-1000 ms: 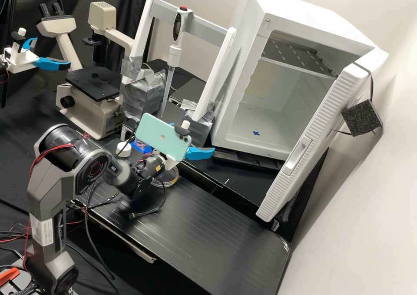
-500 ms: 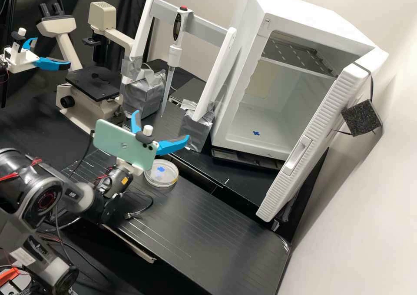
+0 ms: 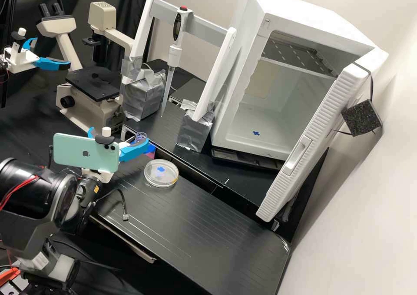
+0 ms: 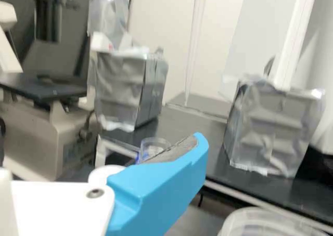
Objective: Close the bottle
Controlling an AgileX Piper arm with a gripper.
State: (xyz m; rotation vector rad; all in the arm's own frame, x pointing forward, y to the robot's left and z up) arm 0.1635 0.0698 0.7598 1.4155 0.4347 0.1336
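Observation:
My gripper (image 3: 118, 137) stands open in the high view, left of the round clear dish, with its blue fingers spread and nothing seen between them. Behind its right finger, a clear vessel (image 3: 140, 137), apparently the bottle, shows in part beside something blue. In the wrist view, one blue finger of the gripper (image 4: 164, 186) crosses in front of the clear, round-mouthed vessel (image 4: 154, 146) and hides its lower part. A white round top (image 4: 104, 174), perhaps the cap, is partly covered by the same finger; whether it touches the vessel I cannot tell.
The clear round dish (image 3: 161, 174) lies on the black bench (image 3: 191, 221). Behind stand two silver-wrapped blocks (image 3: 143, 97) under a frame holding a pipette (image 3: 174, 54), a microscope (image 3: 93, 99) and an open white cabinet (image 3: 260, 125). A mint phone (image 3: 86, 152) rides on the arm.
The arm has drawn back left and towards the bench's near side, uncovering the dish. The white cap seen left of the phone a second ago is now partly hidden in the high view.

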